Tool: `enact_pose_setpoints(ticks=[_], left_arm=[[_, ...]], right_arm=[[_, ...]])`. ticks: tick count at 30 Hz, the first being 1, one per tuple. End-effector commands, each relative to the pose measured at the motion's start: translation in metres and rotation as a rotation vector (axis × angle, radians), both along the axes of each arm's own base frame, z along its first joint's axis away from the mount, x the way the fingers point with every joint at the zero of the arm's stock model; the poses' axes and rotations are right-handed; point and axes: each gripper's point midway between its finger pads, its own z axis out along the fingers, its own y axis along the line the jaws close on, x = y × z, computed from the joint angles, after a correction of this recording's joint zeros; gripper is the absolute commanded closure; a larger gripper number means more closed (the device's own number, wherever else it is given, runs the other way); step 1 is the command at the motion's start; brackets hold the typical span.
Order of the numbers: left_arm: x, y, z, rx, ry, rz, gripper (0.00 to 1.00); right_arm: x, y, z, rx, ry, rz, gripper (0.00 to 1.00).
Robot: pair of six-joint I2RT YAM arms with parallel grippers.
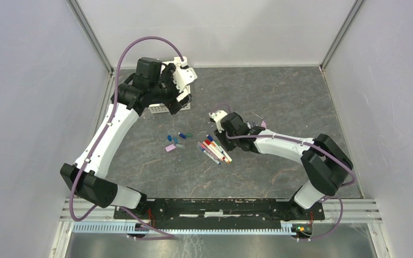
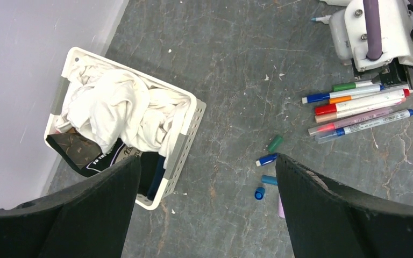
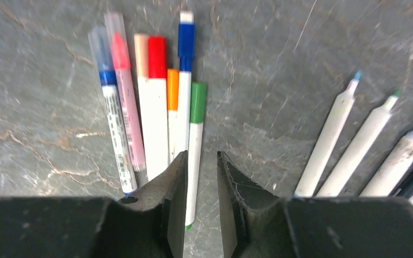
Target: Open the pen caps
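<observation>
Several capped pens (image 3: 156,102) lie side by side with red, orange, blue, green and pink caps; they also show in the top view (image 1: 215,151) and the left wrist view (image 2: 355,105). My right gripper (image 3: 201,158) (image 1: 221,138) is low over them, jaws narrowly open astride the white barrel of the green-capped pen (image 3: 196,134), with a gap only on the right side. Loose pen caps lie apart on the table (image 1: 176,141): a green one (image 2: 274,143), blue ones (image 2: 267,159) (image 2: 260,193) and a teal one (image 2: 269,180). My left gripper (image 2: 207,161) (image 1: 178,103) is wide open and empty, high above the floor.
A white slotted basket (image 2: 191,131) with white cloth stands at the back left, also in the top view (image 1: 160,109). Uncapped white pen barrels (image 3: 328,140) lie to the right of my right gripper. Grey walls close in the table.
</observation>
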Motion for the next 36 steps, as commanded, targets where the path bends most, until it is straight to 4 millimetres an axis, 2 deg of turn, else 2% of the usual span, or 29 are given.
enact_pose_setpoints(ticks=[1, 12, 18, 28, 31, 36], left_arm=[[-0.014, -0.003, 0.011, -0.055, 0.015, -0.018, 0.0], [-0.027, -0.007, -0.005, -0.034, 0.086, -0.074, 0.0], [-0.032, -0.007, -0.01, -0.021, 0.101, -0.102, 0.0], [-0.035, -0.005, -0.02, 0.004, 0.123, -0.12, 0.0], [-0.036, -0.004, -0.021, 0.007, 0.124, -0.121, 0.0], [-0.036, -0.005, -0.025, 0.012, 0.131, -0.128, 0.0]], right_arm=[[-0.006, 0.001, -0.009, 0.012, 0.007, 0.002, 0.7], [-0.012, -0.007, -0.028, -0.026, 0.04, -0.005, 0.73], [-0.015, -0.008, -0.039, -0.034, 0.062, 0.003, 0.69], [-0.013, -0.013, -0.051, -0.08, 0.07, -0.012, 0.69], [-0.011, -0.019, -0.046, -0.092, 0.049, -0.044, 0.69], [-0.01, -0.017, -0.02, -0.043, 0.022, -0.07, 0.69]])
